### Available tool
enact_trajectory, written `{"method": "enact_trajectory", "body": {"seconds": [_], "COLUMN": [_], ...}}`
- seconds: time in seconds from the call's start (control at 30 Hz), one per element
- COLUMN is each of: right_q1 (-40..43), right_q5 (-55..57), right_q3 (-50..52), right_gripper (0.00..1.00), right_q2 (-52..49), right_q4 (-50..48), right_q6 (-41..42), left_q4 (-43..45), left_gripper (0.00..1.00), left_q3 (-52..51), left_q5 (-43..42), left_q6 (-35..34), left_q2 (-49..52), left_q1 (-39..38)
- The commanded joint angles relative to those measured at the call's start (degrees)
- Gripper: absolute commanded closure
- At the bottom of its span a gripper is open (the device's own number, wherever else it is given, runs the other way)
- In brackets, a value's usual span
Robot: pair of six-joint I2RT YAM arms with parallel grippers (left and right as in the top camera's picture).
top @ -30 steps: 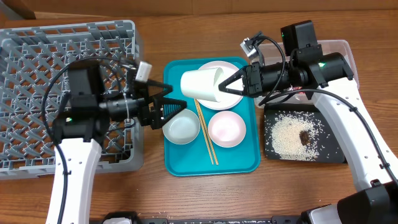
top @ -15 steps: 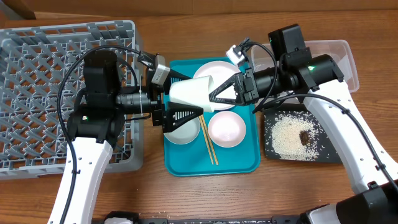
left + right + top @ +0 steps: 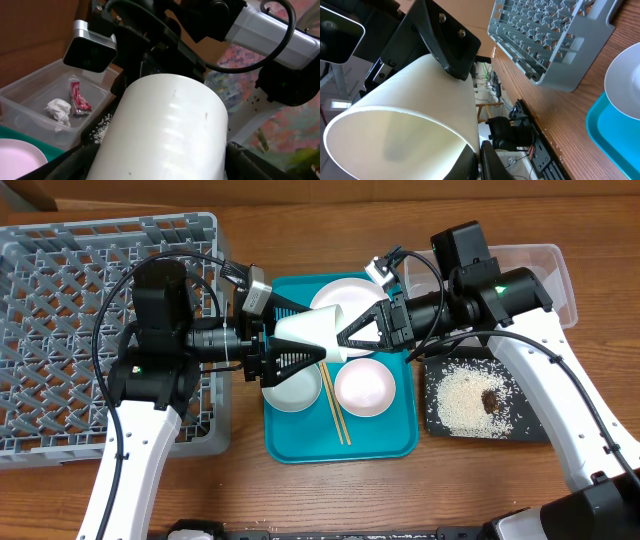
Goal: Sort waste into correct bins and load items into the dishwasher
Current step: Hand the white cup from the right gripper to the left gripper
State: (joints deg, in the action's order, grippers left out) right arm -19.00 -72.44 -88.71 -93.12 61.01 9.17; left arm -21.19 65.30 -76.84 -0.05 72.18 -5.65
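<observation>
The small white cup (image 3: 310, 330) hangs on its side above the teal tray (image 3: 300, 445), held from both ends. My right gripper (image 3: 345, 335) is shut on its rim, one finger inside, as the right wrist view (image 3: 477, 160) shows. My left gripper (image 3: 298, 340) grips the cup's body (image 3: 170, 130) with a finger against each side. Under them lie the white plate (image 3: 355, 292), the pink bowl (image 3: 365, 387), the grey bowl (image 3: 292, 388) and the chopsticks (image 3: 333, 405). The grey dish rack (image 3: 60, 280) stands at the left.
The clear tub (image 3: 545, 265) at the back right holds a white tissue (image 3: 59, 110) and a red wrapper (image 3: 79, 97). The black tray (image 3: 440, 420) in front of it holds rice grains (image 3: 465, 400) and a brown lump (image 3: 490, 398).
My left gripper came right from the rack to the cup and closed its fingers onto it. My right gripper carried the cup left to meet it, then held still.
</observation>
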Motion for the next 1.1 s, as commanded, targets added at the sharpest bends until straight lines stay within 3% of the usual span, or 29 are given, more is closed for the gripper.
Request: {"method": "enact_trajectory", "body": {"seconds": [0.0,0.27,0.6,0.77,1.07], "right_q1": [-0.76,-0.76,-0.76,-0.76,-0.76], "right_q5": [-1.27,-2.84,-5.86,-5.79,-4.68], "right_q3": [-0.50,-0.50,-0.50,-0.50,-0.50], "right_gripper": [0.96,0.96,0.96,0.96,0.96], "right_q2": [0.33,0.33,0.33,0.33,0.33], "right_q4": [-1.01,-3.30,-5.62,-5.60,-5.57], "right_q6": [-0.66,-0.63,-0.44,-0.44,-0.44], "left_q4": [0.22,0.24,0.24,0.26,0.26], "left_gripper": [0.16,0.04,0.05,0.11,0.35], "left_q3": [0.44,0.44,0.44,0.44,0.44], "left_q5": [0.70,0.02,-1.16,-1.14,-0.17], "left_q6": [-1.62,-3.37,-3.43,-3.41,-3.37], "left_q2": [0.35,0.35,0.35,0.35,0.37], "left_q1": [-0.37,-0.39,-0.39,-0.39,-0.39]}}
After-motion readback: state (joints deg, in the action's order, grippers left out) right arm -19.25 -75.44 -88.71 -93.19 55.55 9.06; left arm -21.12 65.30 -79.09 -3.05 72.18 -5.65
